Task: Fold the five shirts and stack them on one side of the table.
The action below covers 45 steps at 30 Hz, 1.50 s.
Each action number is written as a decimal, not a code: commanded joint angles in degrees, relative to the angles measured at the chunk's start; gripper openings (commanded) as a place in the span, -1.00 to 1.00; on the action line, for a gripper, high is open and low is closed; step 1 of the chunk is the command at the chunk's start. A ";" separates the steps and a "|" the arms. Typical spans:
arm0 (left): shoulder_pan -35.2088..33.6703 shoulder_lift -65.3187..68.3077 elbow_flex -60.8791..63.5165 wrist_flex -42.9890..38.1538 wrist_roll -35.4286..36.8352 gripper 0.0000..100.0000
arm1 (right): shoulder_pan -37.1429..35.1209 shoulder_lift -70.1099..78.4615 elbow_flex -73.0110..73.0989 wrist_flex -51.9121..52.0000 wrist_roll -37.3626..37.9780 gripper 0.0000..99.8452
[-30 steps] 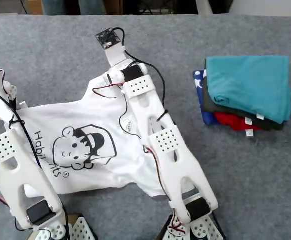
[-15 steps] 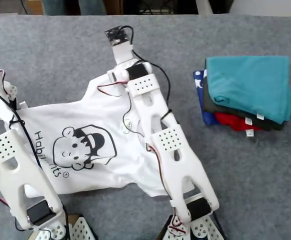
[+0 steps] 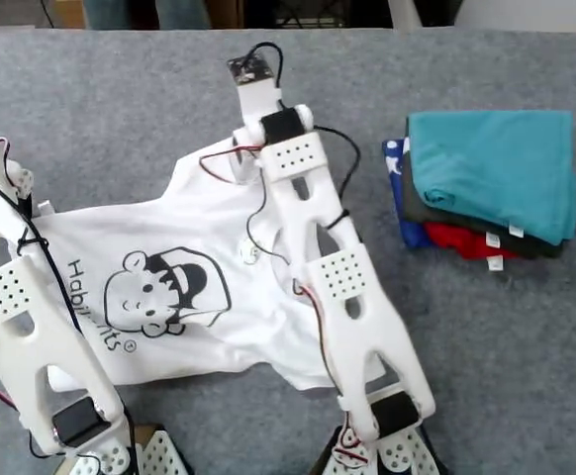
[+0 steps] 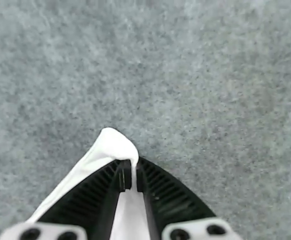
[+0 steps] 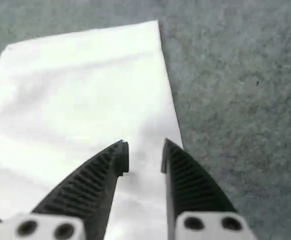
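A white shirt (image 3: 169,287) with a cartoon print lies spread flat on the grey table. At the table's left edge stands my left arm (image 3: 11,287). Its gripper (image 4: 130,172) is shut on a folded corner of the white shirt (image 4: 113,145), which sticks out past the fingertips. My right arm (image 3: 328,277) stretches across the shirt to its far sleeve (image 3: 204,163). There my right gripper (image 5: 144,156) hangs open just above the sleeve's white cloth (image 5: 80,80), near its edge, with nothing between its fingers.
A stack of folded shirts stands at the right of the table: teal (image 3: 491,173) on top, then dark grey, red (image 3: 461,240) and blue (image 3: 395,158). Bare grey table (image 3: 526,336) lies in front of the stack and along the far edge.
My right arm has swung its wrist to the right over the shirt's far sleeve. The left arm and the shirt have not moved.
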State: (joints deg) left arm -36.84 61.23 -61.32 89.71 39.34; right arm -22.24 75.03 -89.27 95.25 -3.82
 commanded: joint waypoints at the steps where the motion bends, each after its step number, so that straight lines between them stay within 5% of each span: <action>1: -1.10 -0.18 -2.42 -0.70 -0.62 -0.92 | -0.44 -2.59 -2.95 2.02 0.09 -0.96; 8: -1.10 -0.18 -2.42 -0.70 -0.62 -0.92 | 2.73 -3.03 4.00 6.15 1.49 -0.97; 17: -1.01 -0.18 -2.42 -0.70 -4.22 -0.92 | 4.31 -23.69 46.55 5.89 1.76 -0.97; 22: -1.01 -0.18 -2.42 -0.70 -4.22 -0.92 | 4.31 -30.90 58.07 5.63 6.68 -0.97; 37: -1.01 -0.18 -2.42 -0.70 -4.31 -0.92 | 3.78 -27.91 27.82 2.29 12.13 -0.96; 45: -1.01 -0.18 -2.24 -0.70 -4.31 -0.92 | 0.70 -10.68 11.30 -2.64 8.09 -0.66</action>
State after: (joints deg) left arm -36.84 61.23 -61.32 89.71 35.82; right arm -20.31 60.79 -72.40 95.69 6.64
